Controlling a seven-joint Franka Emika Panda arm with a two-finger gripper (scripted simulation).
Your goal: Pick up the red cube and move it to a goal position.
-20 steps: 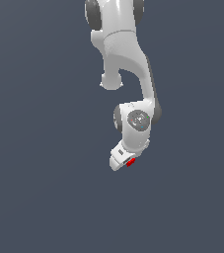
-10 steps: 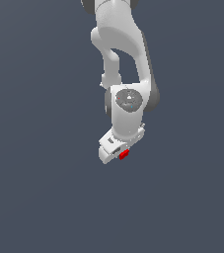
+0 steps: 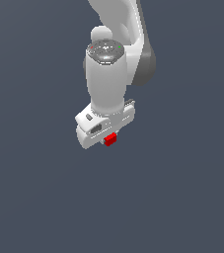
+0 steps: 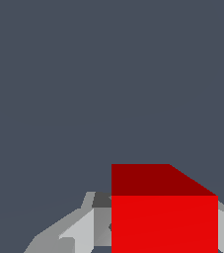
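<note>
Fingers (image 4: 91, 230) of the white gripper (image 3: 106, 134) clamp the red cube (image 3: 110, 140), which protrudes below the hand, against plain grey background.

Your exterior view looks at the arm (image 3: 111, 74) from in front and somewhat above, at middling range, so you see the wrist foreshortened, with the end effector (image 3: 106, 132) and cube (image 3: 110, 140) near frame centre against plain grey. Your wrist view sits right on the end effector (image 4: 165, 225), facing outward along the fingers (image 4: 81, 230), very close to the cube (image 4: 164, 217). Both views share only the cube and the fingers.
</note>
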